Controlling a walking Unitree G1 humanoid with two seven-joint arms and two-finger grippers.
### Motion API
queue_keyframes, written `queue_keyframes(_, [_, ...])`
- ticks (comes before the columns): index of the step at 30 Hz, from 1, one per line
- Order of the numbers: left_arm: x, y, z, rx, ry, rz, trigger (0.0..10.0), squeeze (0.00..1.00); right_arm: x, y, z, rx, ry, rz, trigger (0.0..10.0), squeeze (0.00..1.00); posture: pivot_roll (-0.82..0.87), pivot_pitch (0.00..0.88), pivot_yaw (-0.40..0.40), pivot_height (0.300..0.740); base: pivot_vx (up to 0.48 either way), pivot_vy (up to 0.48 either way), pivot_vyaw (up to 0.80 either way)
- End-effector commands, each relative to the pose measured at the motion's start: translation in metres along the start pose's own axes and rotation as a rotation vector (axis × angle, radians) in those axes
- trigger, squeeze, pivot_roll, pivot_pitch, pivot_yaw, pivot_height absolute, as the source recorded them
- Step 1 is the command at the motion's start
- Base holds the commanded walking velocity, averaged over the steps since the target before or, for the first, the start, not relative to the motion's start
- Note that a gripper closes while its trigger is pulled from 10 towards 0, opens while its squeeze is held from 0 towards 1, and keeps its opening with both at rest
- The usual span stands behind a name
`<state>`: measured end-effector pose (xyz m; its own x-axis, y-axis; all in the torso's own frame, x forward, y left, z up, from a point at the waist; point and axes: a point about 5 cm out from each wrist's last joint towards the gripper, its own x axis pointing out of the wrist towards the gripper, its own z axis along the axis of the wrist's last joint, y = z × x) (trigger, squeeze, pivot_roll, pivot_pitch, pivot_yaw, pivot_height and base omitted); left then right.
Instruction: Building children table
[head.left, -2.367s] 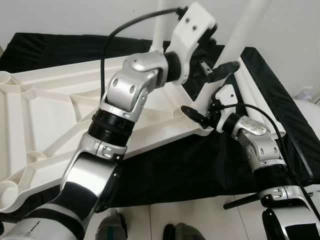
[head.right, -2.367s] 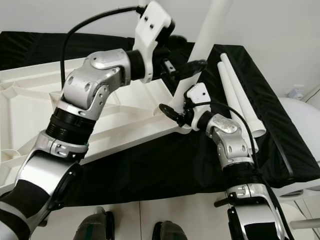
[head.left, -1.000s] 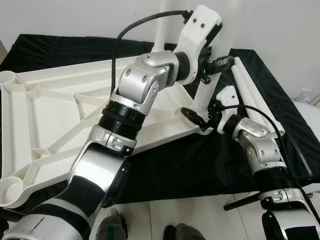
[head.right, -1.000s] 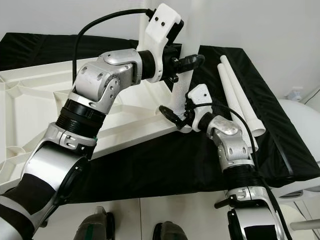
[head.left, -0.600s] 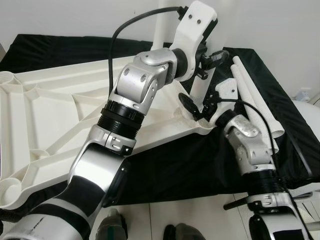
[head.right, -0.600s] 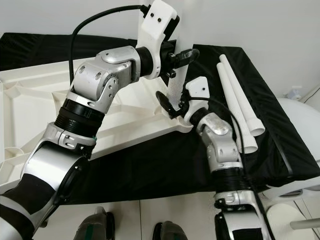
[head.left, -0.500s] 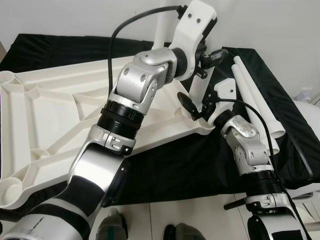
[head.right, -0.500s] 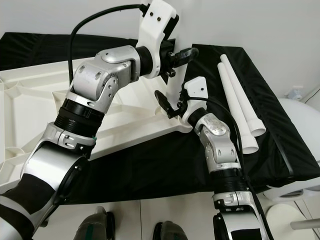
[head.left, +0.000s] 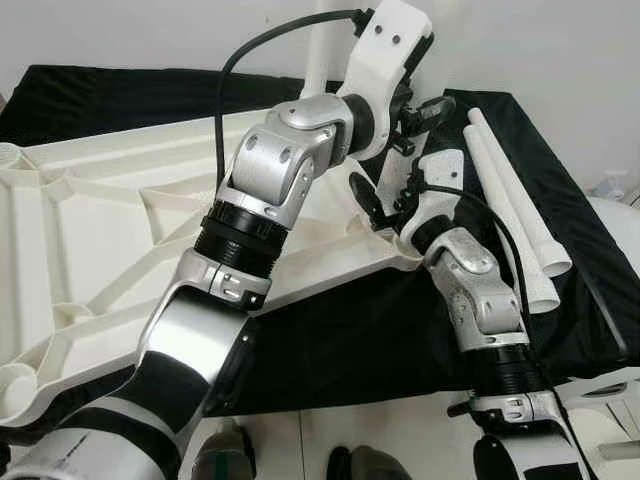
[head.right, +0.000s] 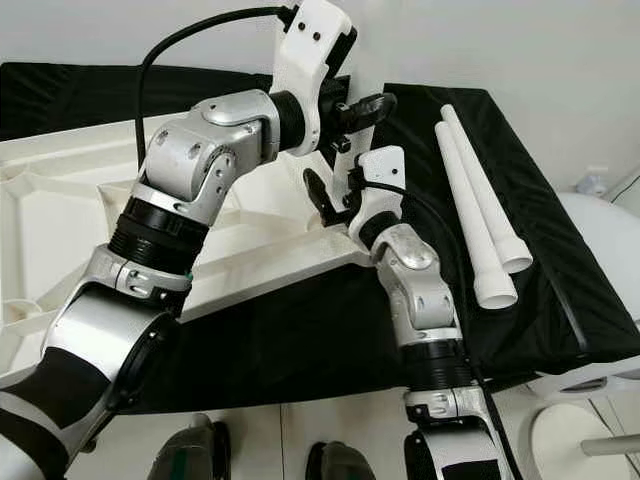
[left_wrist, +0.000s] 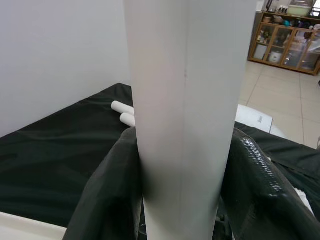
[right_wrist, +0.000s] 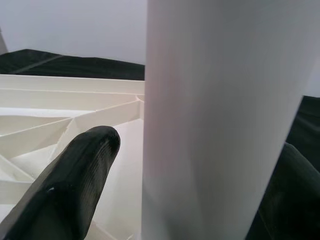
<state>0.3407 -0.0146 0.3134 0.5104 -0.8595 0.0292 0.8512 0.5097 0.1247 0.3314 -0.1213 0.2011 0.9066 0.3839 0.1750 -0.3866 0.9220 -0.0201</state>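
A black-covered surface (head.right: 300, 340) is seen spread before the robot, and on it the large white tabletop (head.left: 90, 240) is laid underside up, its ribs and corner sockets exposed, filling the left and centre of the scene. At the corner of the tabletop nearest the middle of the scene, a white table leg (left_wrist: 187, 115) is held upright, its lower part hidden behind the arms; whether it is seated in the corner socket cannot be told. The left gripper (head.right: 355, 112) is reached across from the left, high over the tabletop, and its jaws are clenched around the leg, one black finger (left_wrist: 107, 195) being pressed on each side of the tube in the left wrist view. The right gripper (head.left: 378, 200) is placed lower on the same leg, just above the tabletop corner; its jaws straddle the tube, with one black finger (right_wrist: 70, 185) just beside it, though firm contact cannot be told. Two spare white legs (head.right: 480, 215) are laid side by side on the black cover to the right, well apart from the grippers.
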Motion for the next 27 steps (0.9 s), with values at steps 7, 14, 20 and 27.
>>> queue_keyframes(7, [0.002, -0.006, 0.007, 0.028, -0.02, 0.01, 10.0, 0.0, 0.0, -0.002, 0.017, -0.018, -0.024, -0.033, 10.0, 0.0, -0.01, 0.07, -0.07, 0.74, 0.0, 0.0, 0.0])
queue_keyframes(14, [0.002, -0.007, 0.007, 0.028, -0.021, 0.007, 10.0, 0.0, -0.002, -0.004, 0.02, -0.027, -0.02, -0.046, 7.1, 0.0, -0.01, 0.07, -0.071, 0.74, 0.0, 0.0, 0.0])
queue_keyframes(20, [0.003, -0.007, 0.008, 0.03, -0.026, 0.005, 10.0, 0.0, -0.003, -0.005, 0.019, -0.007, 0.002, -0.048, 1.3, 0.0, -0.01, 0.067, -0.072, 0.74, 0.0, 0.0, 0.0])
queue_keyframes(27, [0.003, -0.007, 0.009, 0.038, -0.028, 0.005, 10.0, 0.0, -0.003, -0.004, 0.019, 0.001, 0.013, -0.046, 0.0, 0.0, -0.01, 0.063, -0.072, 0.74, 0.0, 0.0, 0.0])
